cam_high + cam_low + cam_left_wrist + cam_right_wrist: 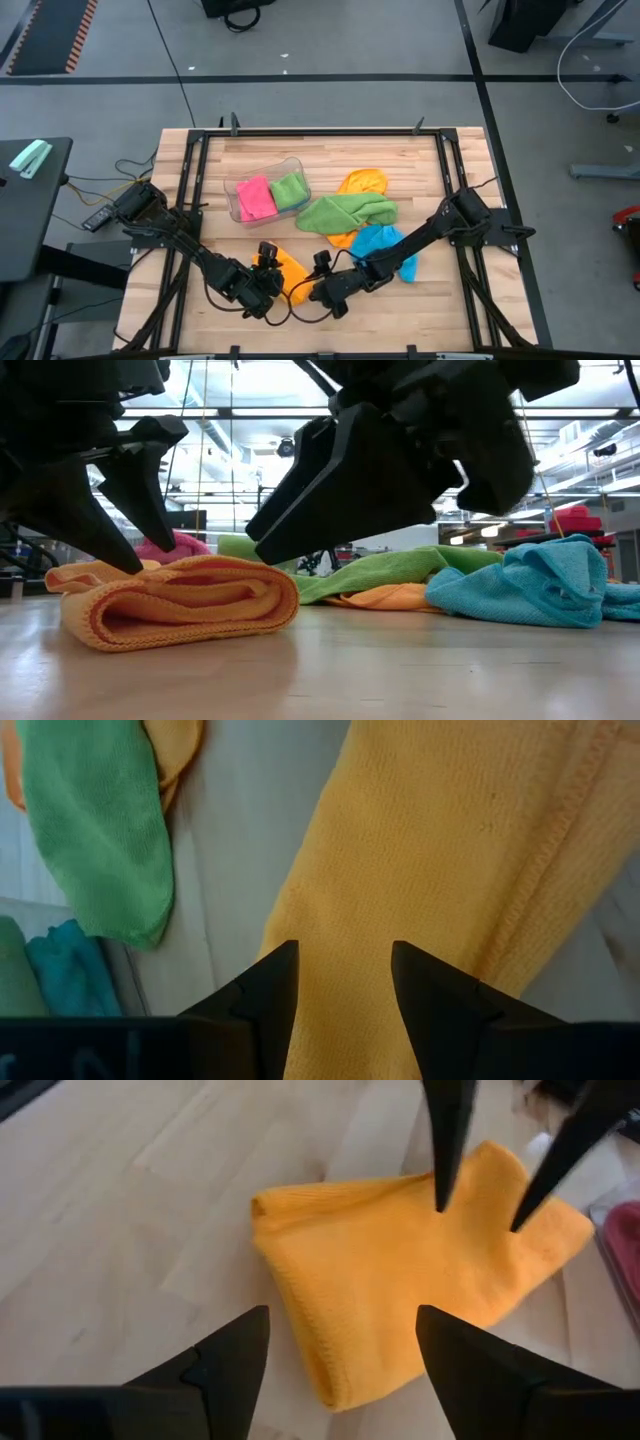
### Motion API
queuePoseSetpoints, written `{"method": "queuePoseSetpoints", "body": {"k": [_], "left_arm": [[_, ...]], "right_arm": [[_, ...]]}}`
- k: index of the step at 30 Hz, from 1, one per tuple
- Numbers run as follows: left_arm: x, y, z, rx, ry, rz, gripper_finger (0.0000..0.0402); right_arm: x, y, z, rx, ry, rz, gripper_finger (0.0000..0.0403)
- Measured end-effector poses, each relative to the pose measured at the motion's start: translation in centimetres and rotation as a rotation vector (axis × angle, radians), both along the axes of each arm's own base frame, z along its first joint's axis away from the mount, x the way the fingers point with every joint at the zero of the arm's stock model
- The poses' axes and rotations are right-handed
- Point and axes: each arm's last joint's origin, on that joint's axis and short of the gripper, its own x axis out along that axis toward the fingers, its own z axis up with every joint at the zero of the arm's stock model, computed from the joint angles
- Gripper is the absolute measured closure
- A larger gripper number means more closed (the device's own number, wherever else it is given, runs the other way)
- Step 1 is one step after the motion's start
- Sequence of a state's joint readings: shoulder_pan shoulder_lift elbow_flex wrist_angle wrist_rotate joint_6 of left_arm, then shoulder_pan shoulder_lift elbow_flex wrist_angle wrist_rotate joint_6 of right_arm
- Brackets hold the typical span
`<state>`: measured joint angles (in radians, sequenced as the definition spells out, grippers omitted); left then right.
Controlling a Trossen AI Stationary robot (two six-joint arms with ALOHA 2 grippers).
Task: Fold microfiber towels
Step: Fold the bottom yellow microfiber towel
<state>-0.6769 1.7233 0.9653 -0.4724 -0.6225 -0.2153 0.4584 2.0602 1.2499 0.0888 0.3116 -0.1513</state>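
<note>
Here, folded orange towel (400,1280) under left gripper (478,1210), fingers apart, tips touching it; right gripper (340,1350) open, just beside

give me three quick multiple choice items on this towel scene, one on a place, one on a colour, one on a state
1. Where do the pink towel and a green towel sit?
A. on the floor
B. in the clear tub
C. under the blue towel

2. What colour is the towel between both grippers?
A. orange
B. pink
C. blue

3. How is the right gripper?
A. shut on the towel
B. open above the towel
C. out of view

Answers: 1 B, both lie inside the tub's walls. 2 A, the folded orange towel lies under the left gripper. 3 B, its fingers stand apart with nothing between.
</note>
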Motion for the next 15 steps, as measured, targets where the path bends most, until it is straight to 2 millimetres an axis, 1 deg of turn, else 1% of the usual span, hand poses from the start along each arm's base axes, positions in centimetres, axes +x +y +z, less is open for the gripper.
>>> {"method": "queuePoseSetpoints", "body": {"k": [2, 6, 10, 15], "left_arm": [[-0.1, -0.1, 0.3, -0.003, 0.032, 0.003, 0.0230], [-0.2, -1.0, 1.9, -0.013, 0.034, -0.006, 0.0230], [-0.7, -2.0, 2.2, -0.018, 0.028, -0.047, 0.0230], [-1.2, -2.8, 2.3, -0.032, 0.014, -0.075, 0.0230]], "right_arm": [[-0.1, 0.3, 0.0, -0.014, -0.002, 0.019, 0.0134], [-0.3, 0.9, 0.1, -0.028, -0.016, 0.051, 0.0124], [-0.5, 1.5, 0.2, 0.005, -0.033, 0.048, 0.0114], [-0.8, 3.0, 0.8, -0.007, -0.098, 0.110, 0.0114]]}}
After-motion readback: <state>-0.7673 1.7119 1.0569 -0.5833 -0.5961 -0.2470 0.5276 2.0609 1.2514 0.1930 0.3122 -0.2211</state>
